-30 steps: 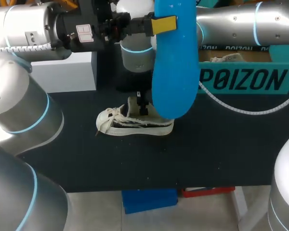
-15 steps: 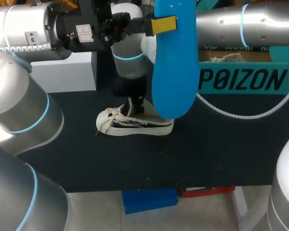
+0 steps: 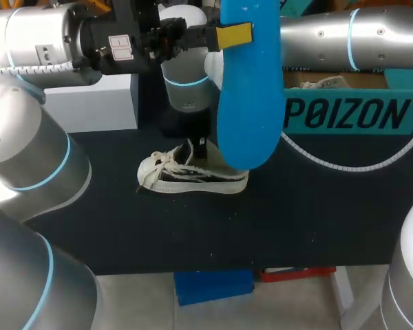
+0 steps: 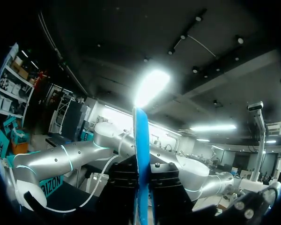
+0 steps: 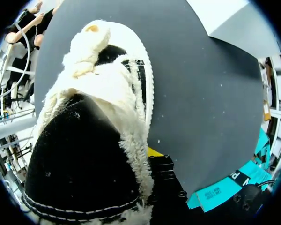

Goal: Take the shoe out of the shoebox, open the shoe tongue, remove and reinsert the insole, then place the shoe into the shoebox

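Head view: the shoe (image 3: 193, 175) lies on the tabletop (image 3: 316, 220), in front of the shoebox (image 3: 344, 113). Above it the left pincer (image 3: 233, 36) pinches the blue insole (image 3: 251, 103). The right pincer (image 3: 201, 148) sits at its collar; I cannot tell its grip. With the insole out, reinsertion likely needs its tip aimed into the opening. The shoebox bears bold lettering.

Blue insole (image 3: 251, 103) smooth, matt, foam-like. On shoe (image 5: 84, 159): black cloth upper, fuzzy frayed white trim (laces equally frayed), pale rubbery sole. Dark table (image 3: 316, 213) matt, faintly grainy. Teal shoebox (image 3: 358, 113) cardboard. Silver right arm (image 3: 330, 34) satin-smooth metal.
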